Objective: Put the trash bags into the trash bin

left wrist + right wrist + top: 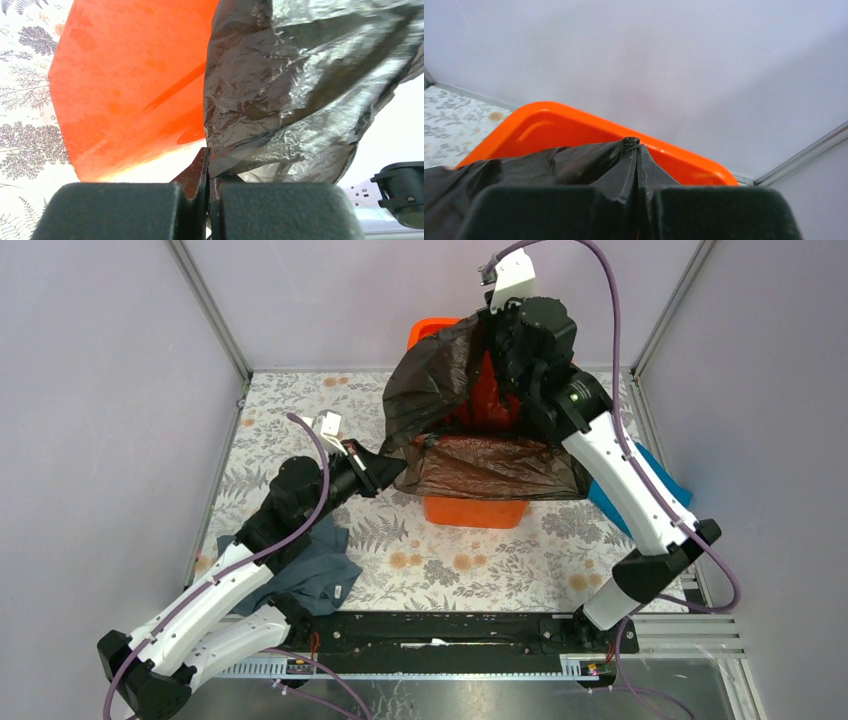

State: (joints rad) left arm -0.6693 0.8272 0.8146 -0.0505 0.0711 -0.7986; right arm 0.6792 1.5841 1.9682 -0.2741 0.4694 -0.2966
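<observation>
Mid-lining. Clenching trash bag (480, 465) with left fingers (115, 210) beside trash bin (475, 512), right fingers (724, 215) near its far rim. Next calls for stretching film over rim.

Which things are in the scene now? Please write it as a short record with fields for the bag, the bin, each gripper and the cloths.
Trash bag: black film, draped over the bin's near side and top
Trash bin: orange, on the table; far rim and base uncovered
Left gripper: shut on a bag edge, beside the bin
Right gripper: shut on a bag fold, near the far rim
Grey-blue cloth: on the table, left of the bin
Bright blue cloth: right of the bin
Table: floral cover
</observation>
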